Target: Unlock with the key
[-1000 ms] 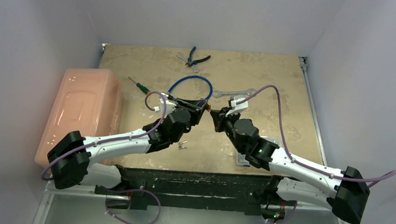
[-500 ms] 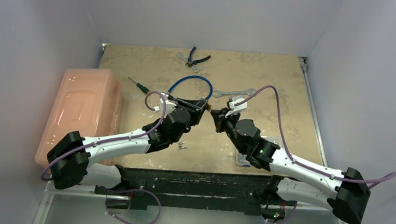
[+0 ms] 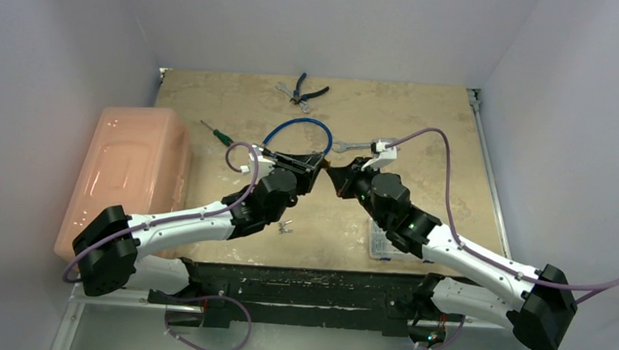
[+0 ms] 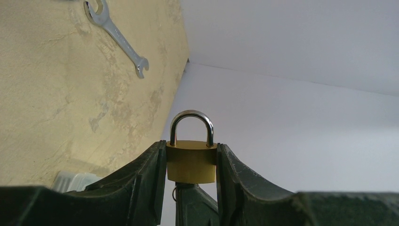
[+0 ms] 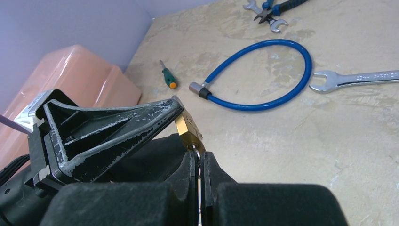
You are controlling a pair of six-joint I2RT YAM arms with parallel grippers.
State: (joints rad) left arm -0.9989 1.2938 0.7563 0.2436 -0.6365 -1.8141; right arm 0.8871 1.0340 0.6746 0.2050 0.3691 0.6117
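From above, left hand (image 3: pixel 315 166) and right hand (image 3: pixel 333 175) meet over the desk (image 3: pixel 422 141). Left wrist: left hand clenched on the padlock (image 4: pixel 191 162), shackle shut. Right wrist: right hand pinches the key (image 5: pixel 198 151) at the padlock's base; best twist squarely, padlock held firm.

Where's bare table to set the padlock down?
Back right: bare table between the long wrench, the pliers and the right edge. Also near centre, between both forearms. Crowded around the blue cable lock and screwdriver.

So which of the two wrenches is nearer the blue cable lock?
The long silver wrench, its open end almost at the blue cable lock; the small wrench lies off by the pliers.
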